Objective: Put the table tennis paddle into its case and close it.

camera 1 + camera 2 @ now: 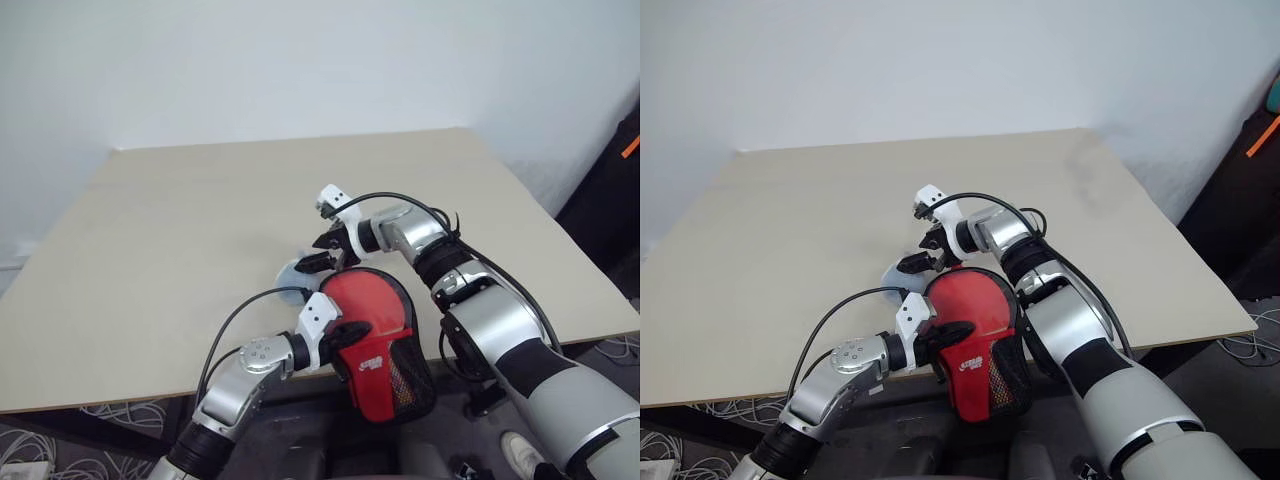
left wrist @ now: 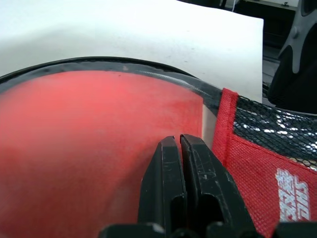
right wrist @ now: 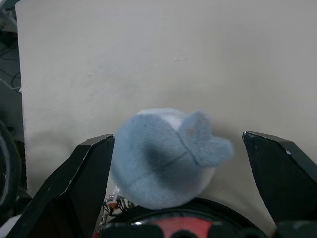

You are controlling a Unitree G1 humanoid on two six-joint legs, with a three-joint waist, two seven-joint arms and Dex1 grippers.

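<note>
My left gripper (image 1: pixel 345 333) is nearest to me, at the near edge of the counter (image 1: pixel 150 250). Its two black fingers (image 2: pixel 171 188) are pressed tight together, with no gap. They lie on the red case (image 1: pixel 385 365), but I cannot tell if they pinch any of it.

The case sits at the near edge of the counter, and its narrow end with the black mesh hangs out past the edge toward me. A small white logo shows on the red cloth near the mesh. The round end of the case lies on the counter, and a round red face (image 2: pixel 89 148) with a black rim shows there. I think it is the paddle, but I cannot see its handle.

Just past the round end of the case is a soft blue-grey ball of fluff (image 3: pixel 166 156). It touches the far rim of the case.

My right gripper (image 1: pixel 327 252) is a bit farther out, over the fluff. Its fingers are spread wide, one on each side of the fluff. They hold nothing.
</note>
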